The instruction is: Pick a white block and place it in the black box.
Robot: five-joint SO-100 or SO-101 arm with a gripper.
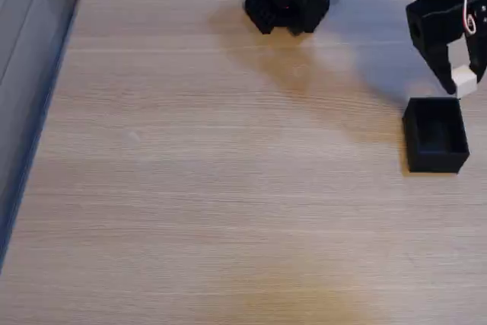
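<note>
Wooden table (228, 188) at right: the gripper (459, 81) pinches the block (463, 79) between its fingers, just above the box's (435, 136) far rim.

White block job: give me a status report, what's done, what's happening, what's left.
Done: the white block is off the table, gripped by the gripper at the right of the fixed view.
In hand: the gripper holds it in the air just beyond the far rim of the black box.
Left: the box looks empty, so the block has yet to be brought over the opening and released.
</note>
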